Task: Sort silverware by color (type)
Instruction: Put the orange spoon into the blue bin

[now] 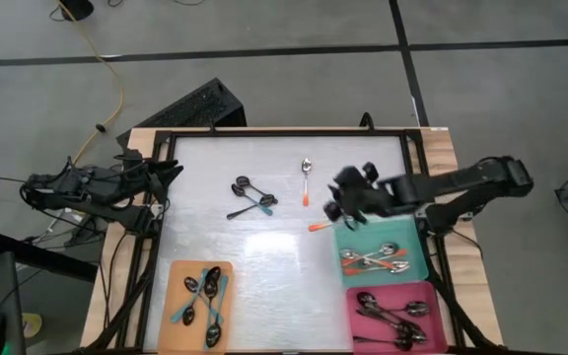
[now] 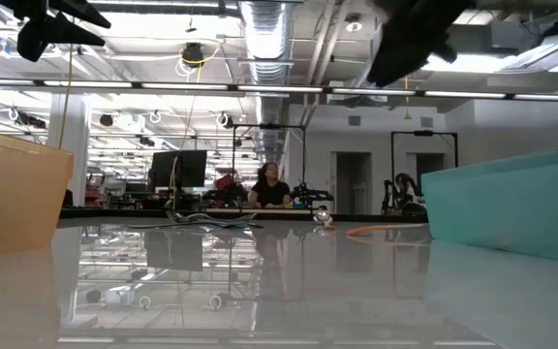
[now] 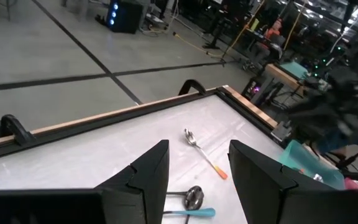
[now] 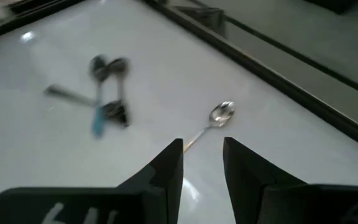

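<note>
Three groups of spoons lie flat on the white table. An orange-handled spoon (image 1: 306, 181) lies alone near the far edge. A small pile of teal-handled and dark spoons (image 1: 250, 196) lies left of it. Another orange handle (image 1: 319, 226) lies beside the teal tray. My right gripper (image 1: 339, 203) hovers open above the table between the lone spoon and the teal tray. In the right wrist view the lone spoon (image 4: 219, 114) lies just ahead of my right gripper (image 4: 202, 142). My left gripper (image 1: 171, 175) waits open at the table's left edge, raised, and my left gripper (image 3: 199, 147) faces the spoons.
An orange tray (image 1: 177, 274) at the near left holds teal-handled spoons. A teal tray (image 1: 414, 237) at the near right holds orange-handled spoons, and a pink tray (image 1: 437, 296) below it holds dark spoons. A black frame (image 1: 284, 131) borders the table. The middle is bare.
</note>
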You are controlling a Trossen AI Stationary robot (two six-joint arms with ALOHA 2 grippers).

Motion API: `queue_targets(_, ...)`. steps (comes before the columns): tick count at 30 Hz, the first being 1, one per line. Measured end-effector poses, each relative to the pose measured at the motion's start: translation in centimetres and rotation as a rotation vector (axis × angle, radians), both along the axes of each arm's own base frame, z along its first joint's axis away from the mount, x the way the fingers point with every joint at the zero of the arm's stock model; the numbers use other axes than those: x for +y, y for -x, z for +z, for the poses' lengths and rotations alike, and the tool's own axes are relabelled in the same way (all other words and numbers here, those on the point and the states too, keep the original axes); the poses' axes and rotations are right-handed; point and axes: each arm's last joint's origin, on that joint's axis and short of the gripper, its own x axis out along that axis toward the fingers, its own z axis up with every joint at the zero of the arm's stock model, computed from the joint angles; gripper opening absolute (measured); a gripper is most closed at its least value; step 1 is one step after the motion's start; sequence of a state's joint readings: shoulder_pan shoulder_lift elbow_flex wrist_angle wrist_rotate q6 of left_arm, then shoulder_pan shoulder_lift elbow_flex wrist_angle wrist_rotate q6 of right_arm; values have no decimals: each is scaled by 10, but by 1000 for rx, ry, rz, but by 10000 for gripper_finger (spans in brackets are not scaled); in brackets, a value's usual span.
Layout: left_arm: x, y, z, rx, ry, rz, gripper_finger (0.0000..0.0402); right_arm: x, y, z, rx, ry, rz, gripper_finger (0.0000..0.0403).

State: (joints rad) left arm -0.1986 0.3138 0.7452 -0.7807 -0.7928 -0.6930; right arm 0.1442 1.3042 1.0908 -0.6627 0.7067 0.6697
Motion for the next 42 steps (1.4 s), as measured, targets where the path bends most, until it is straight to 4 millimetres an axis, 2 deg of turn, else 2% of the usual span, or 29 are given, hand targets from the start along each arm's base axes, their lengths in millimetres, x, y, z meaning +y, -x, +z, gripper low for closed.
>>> queue_targets(6, 0, 0, -1, 18, -3, -3, 151, -38, -44, -36, -10, 1, -142, 123)
queue_targets(10, 0, 1, -2, 25, -4, -3, 151, -59, -67, -64, -4, -14, -200, 123)
queue_targets(15, 0, 0, -2, 26, 4, -24, 151, -85, -82, -100, 1, -138, -259, 123)
queue_targets(22, -1, 0, -2, 27, 5, -27, 151, -113, -87, -140, 60, -267, -312, 123)
queue_targets(26, -1, 0, -2, 27, 5, -26, 151, -119, -92, -154, 58, -302, -305, 123)
queue_targets(37, -1, 0, -2, 26, 5, -26, 151, -121, -99, -177, 62, -311, -317, 123)
queue_targets(42, -1, 0, -2, 26, 4, -26, 151, -120, -99, -178, 69, -314, -316, 112)
